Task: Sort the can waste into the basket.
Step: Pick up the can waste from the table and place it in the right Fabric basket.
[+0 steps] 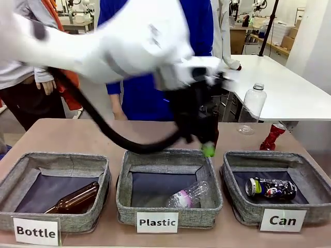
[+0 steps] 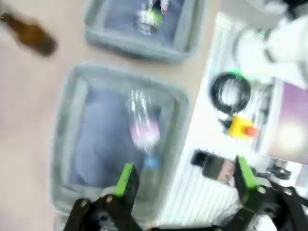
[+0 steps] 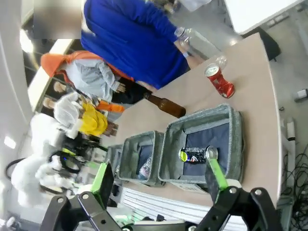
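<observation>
A dark blue and silver can (image 1: 270,188) lies on its side in the grey basket labelled "Can" (image 1: 243,211) at the front right. The red creased can (image 1: 272,136) stands on the table just behind that basket. My left gripper (image 1: 199,129) hangs over the back of the middle basket, blurred, open and holding nothing. In the left wrist view the left gripper (image 2: 186,176) is spread wide, with the Can basket (image 2: 139,45) farther off. My right gripper (image 3: 160,175) is open and raised on the near side of the Can basket (image 3: 236,130), the dark can (image 3: 197,154) and the red can (image 3: 220,81).
The "Plastic" basket (image 1: 129,204) holds a clear bottle (image 1: 187,196). The "Bottle" basket (image 1: 101,206) holds a brown bottle (image 1: 75,200). Another clear bottle (image 1: 252,107) stands at the back right, and a brown bottle (image 3: 166,105) stands on the table. People stand at the far side.
</observation>
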